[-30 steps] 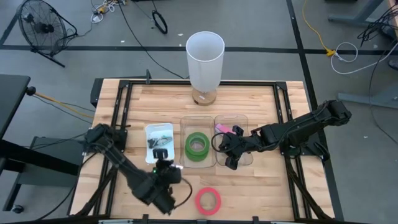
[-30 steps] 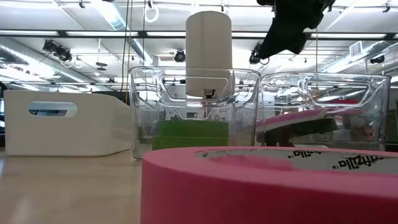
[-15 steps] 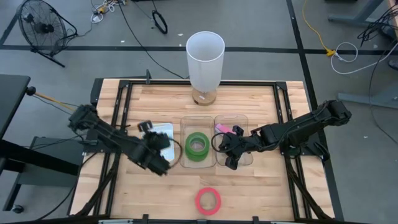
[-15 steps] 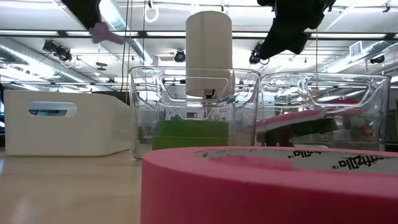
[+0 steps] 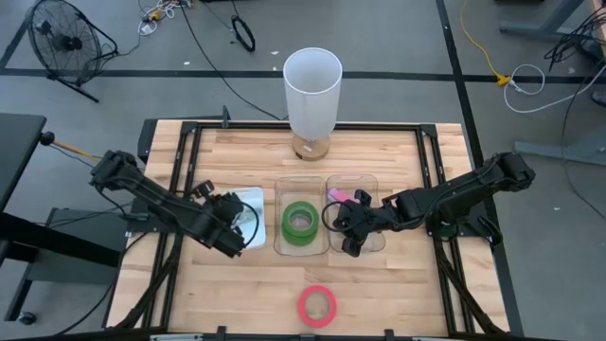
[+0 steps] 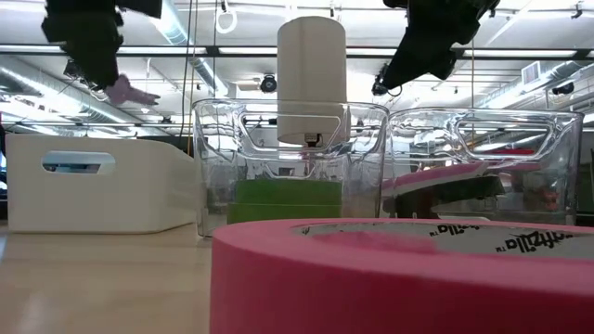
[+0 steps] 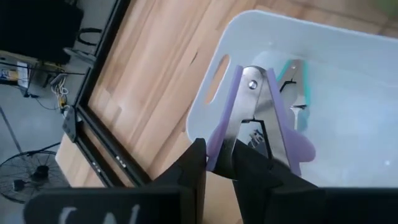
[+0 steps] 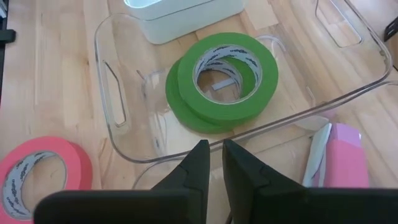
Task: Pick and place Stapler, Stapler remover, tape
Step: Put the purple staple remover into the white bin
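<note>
Stapler remover (image 7: 258,118), purple-handled: pinched in left gripper (image 7: 217,163) above white bin (image 7: 348,81), table's 9 o'clock. Right gripper (image 8: 211,163): nearly closed, empty. Pink tape (image 6: 399,274): printed lettering, partly legible.

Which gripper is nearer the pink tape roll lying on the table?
The right gripper, over the clear bins just beyond the pink tape roll. The left gripper hangs farther off, above the white bin.
</note>
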Controlling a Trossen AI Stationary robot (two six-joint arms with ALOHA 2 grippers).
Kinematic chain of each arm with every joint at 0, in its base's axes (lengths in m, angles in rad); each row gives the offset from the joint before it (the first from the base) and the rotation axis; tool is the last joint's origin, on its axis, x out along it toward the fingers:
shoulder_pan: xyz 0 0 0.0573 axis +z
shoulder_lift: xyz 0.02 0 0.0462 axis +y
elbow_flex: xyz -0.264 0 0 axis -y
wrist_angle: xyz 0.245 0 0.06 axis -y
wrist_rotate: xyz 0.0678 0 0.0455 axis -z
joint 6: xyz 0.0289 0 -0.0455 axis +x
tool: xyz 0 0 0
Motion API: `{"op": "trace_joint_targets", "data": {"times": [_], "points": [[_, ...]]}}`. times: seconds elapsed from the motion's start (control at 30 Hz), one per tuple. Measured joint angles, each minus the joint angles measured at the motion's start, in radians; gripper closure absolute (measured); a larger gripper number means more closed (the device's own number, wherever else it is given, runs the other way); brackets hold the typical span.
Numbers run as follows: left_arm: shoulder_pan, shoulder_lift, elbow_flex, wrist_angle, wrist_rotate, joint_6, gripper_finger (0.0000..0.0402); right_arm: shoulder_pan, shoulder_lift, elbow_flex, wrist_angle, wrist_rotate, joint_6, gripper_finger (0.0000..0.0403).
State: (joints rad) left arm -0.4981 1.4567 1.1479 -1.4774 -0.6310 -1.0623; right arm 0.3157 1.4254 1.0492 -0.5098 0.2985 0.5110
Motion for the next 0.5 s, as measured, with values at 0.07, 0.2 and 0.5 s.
{"op": "trace_joint_targets", "data": {"times": [0.07, 0.2, 0.5], "points": [[0.007, 0.0, -0.038, 0.049, 0.001, 0.0, 0.0327, 0.0, 0.0, 0.0, 0.0, 0.0, 0.0, 0.0355], [0.014, 0.0, -0.083, 0.074, 0.001, -0.001, 0.0314, 0.0, 0.0, 0.0, 0.0, 0.0, 0.0, 0.0355], [0.025, 0.001, -0.099, 0.135, 0.004, -0.001, 0.0296, 0.0, 0.0, 0.0, 0.0, 0.0, 0.0, 0.0355]]}}
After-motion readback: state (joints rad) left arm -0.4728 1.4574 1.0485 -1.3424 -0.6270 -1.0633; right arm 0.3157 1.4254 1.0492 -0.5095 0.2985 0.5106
